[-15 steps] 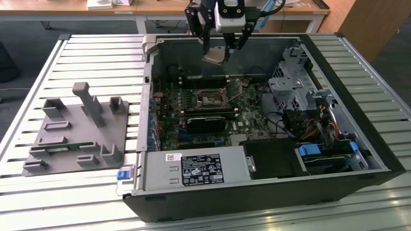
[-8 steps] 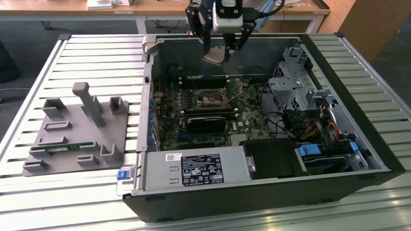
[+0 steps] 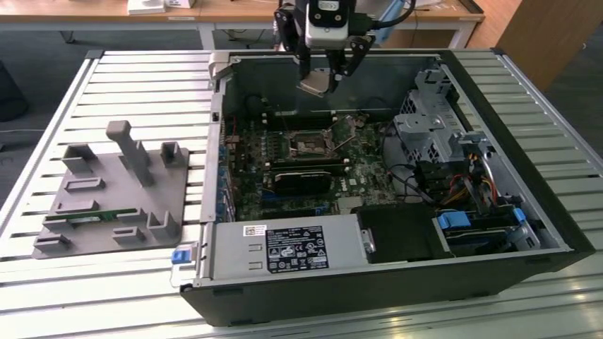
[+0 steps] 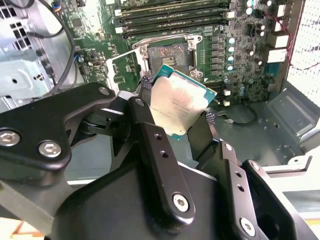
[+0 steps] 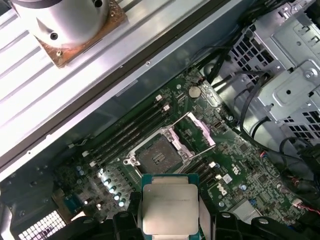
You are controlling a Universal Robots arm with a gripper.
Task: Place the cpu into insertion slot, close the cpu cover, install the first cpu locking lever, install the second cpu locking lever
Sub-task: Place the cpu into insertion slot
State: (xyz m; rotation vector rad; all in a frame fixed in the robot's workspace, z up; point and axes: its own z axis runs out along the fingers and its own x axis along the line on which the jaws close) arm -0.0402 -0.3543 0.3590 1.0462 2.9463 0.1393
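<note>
My gripper point(image 3: 325, 76) hangs over the back of the open computer case, shut on the cpu point(image 3: 317, 83), a flat square chip with a pale metal top. In the second wrist view the cpu point(image 4: 177, 102) point(image 5: 169, 207) sits tilted between the two black fingers point(image 4: 150, 135), held by its edges above the green board. The insertion slot point(image 5: 157, 155) point(image 4: 167, 55) point(image 3: 306, 146) is a dark square socket with a silvery rim, lying bare below and ahead of the chip. The cpu cover point(image 5: 200, 129) point(image 4: 121, 67), a thin silvery frame, stands swung open at one side of the socket.
Memory sticks point(image 4: 170, 15) run beside the socket. A black card point(image 3: 301, 176), a power supply point(image 3: 282, 251) and a metal drive cage point(image 3: 433, 131) with cables crowd the case. A grey fixture plate point(image 3: 113, 191) lies on the slatted table at the exterior view's left.
</note>
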